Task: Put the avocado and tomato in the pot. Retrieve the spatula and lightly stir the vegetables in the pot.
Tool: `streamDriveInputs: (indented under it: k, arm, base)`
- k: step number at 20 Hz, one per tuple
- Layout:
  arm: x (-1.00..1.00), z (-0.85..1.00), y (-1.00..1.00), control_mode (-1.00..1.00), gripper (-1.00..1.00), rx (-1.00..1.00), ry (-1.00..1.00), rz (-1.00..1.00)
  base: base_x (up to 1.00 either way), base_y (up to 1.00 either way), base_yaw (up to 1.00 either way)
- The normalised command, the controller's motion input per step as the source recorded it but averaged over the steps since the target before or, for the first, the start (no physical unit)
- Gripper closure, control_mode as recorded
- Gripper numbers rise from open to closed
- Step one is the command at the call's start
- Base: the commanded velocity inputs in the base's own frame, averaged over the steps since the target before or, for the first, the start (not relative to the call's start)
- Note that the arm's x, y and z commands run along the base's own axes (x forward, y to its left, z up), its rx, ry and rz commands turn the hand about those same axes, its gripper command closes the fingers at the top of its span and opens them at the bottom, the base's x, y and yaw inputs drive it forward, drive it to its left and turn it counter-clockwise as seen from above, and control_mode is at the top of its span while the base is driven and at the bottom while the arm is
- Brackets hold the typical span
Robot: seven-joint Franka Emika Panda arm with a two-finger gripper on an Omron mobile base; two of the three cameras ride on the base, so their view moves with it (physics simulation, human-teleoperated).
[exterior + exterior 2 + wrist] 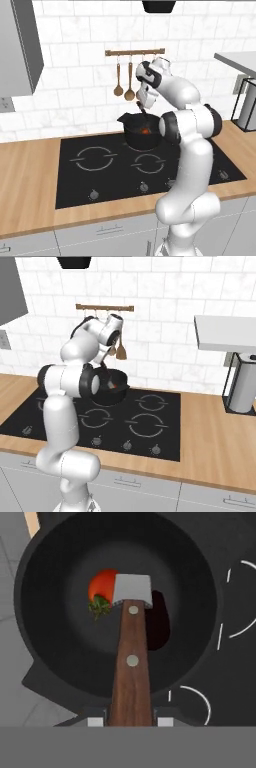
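The black pot (45, 637) stands on the hob's back burner (137, 143) (106, 399). Inside it lie the red tomato (101, 588) (145, 131) (114, 386) and the dark avocado (161, 619), with a small gap between them. My gripper (131, 719) (141, 106) hangs right above the pot, pointing down, and is shut on the spatula's brown wooden handle (131, 662). The silver blade (133, 589) sits low in the pot between the two fruits, overlapping the tomato's edge. Whether it touches them I cannot tell. My arm covers part of the pot in the right base view.
Several wooden utensils (123, 82) (121, 351) hang from a rail on the tiled wall behind the pot. The black hob (100, 175) has knobs along its front. A paper-towel holder (243, 383) stands on the counter at right, under a shelf (225, 331).
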Motion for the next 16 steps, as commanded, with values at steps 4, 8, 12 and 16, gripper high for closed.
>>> streamDriveInputs:
  k: [4, 8, 12, 16]
  arm:
    - [0.23, 0.0, 0.09, -1.0, 1.0, 0.02, 0.03, 0.05]
    - [0.09, 0.16, 0.5, -1.0, 1.0, 0.29, 0.16, 0.16]
    - [0.26, 0.43, 0.44, -1.0, 1.0, 0.34, 0.17, 0.13]
    - [0.48, -0.04, 0.08, -1.0, 1.0, 0.11, 0.07, 0.06]
  base:
    - [0.0, 0.0, 0.0]
    - [0.0, 0.0, 0.0]
    - [0.0, 0.0, 0.0]
    - [0.0, 0.0, 0.0]
